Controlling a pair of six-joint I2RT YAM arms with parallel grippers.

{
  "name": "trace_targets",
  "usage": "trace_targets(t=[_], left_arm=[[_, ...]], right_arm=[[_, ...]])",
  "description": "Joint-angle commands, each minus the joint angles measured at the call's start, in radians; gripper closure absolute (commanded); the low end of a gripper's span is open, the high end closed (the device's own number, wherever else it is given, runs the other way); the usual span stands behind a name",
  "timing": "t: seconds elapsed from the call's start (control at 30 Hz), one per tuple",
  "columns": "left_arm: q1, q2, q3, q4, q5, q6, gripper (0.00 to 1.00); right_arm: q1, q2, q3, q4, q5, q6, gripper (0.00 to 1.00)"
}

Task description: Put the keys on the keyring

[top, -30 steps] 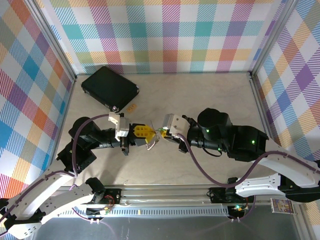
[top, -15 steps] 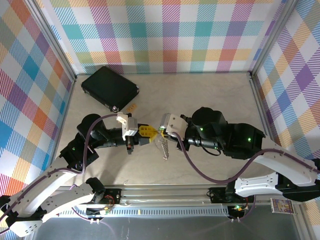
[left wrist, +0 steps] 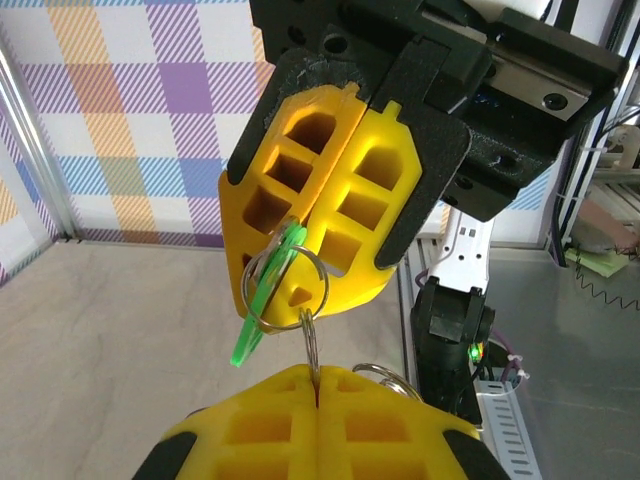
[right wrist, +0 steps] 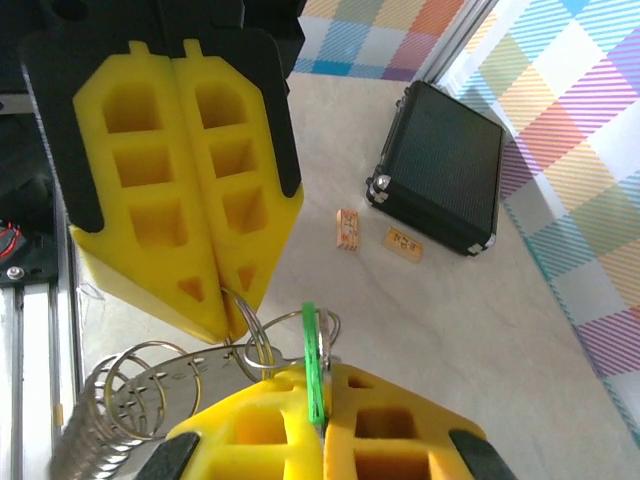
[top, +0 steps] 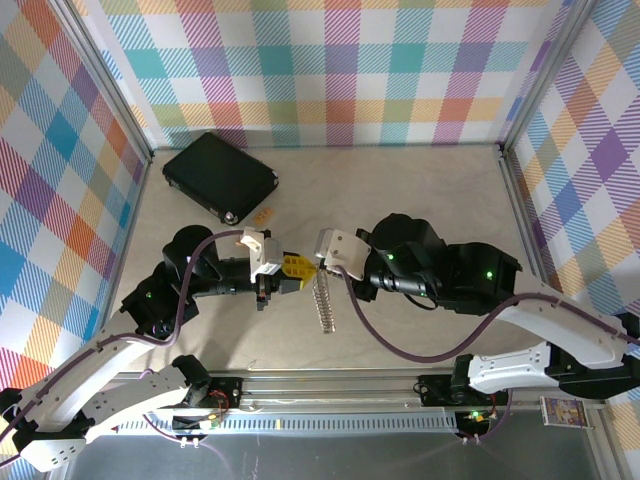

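Note:
My left gripper [left wrist: 318, 372] is shut on a thin metal keyring [left wrist: 311, 340], its yellow fingers meeting edge to edge. That ring links into a second ring [left wrist: 322, 287] at the tip of the right gripper. My right gripper [right wrist: 322, 382] is shut on a flat green key [right wrist: 311, 345] with a metal key beside it. A string of further rings [right wrist: 125, 395] trails from the linked rings. From above, the left gripper [top: 298, 272] and right gripper [top: 316, 264] meet tip to tip over the table's middle, with the ring string [top: 323, 303] hanging below them.
A black case [top: 220, 177] lies at the back left of the table [top: 420, 190]. Two small orange tags [right wrist: 347, 230] [right wrist: 404, 243] lie beside it. An aluminium rail [top: 330, 385] runs along the near edge, and checked walls close three sides.
Both grippers have drawn closer together and now touch tip to tip. The string of rings has swung out from between them and now hangs toward the near edge.

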Motion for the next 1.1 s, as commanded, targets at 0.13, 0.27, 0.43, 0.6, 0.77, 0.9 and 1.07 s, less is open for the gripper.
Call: trace_targets(t=[0.13, 0.27, 0.43, 0.6, 0.77, 0.9, 1.07], left_arm=[[-0.001, -0.013, -0.013, -0.032, 0.002, 0.028, 1.0], [-0.001, -0.036, -0.04, -0.008, 0.002, 0.027, 0.98], [-0.001, -0.06, -0.078, 0.004, -0.051, 0.014, 0.77], [-0.002, -0.079, -0.124, 0.042, -0.109, -0.049, 0.57], [-0.001, -0.122, -0.181, 0.087, -0.171, -0.12, 0.39], [-0.001, -0.154, -0.22, 0.114, -0.188, -0.164, 0.1], [-0.002, -0.17, -0.253, 0.136, -0.222, -0.211, 0.0]], right_arm=[[-0.001, 0.01, 0.045, 0.049, 0.051, -0.012, 1.0], [-0.001, 0.015, 0.042, 0.052, 0.056, -0.007, 1.0], [-0.002, 0.037, 0.05, 0.039, 0.078, 0.006, 1.0], [-0.019, 0.046, 0.052, 0.019, 0.07, 0.044, 1.0], [-0.079, 0.07, 0.078, -0.054, 0.013, 0.094, 1.0], [-0.162, 0.084, 0.09, -0.095, -0.048, 0.137, 1.0], [-0.262, 0.133, 0.114, -0.13, -0.105, 0.184, 1.0]])
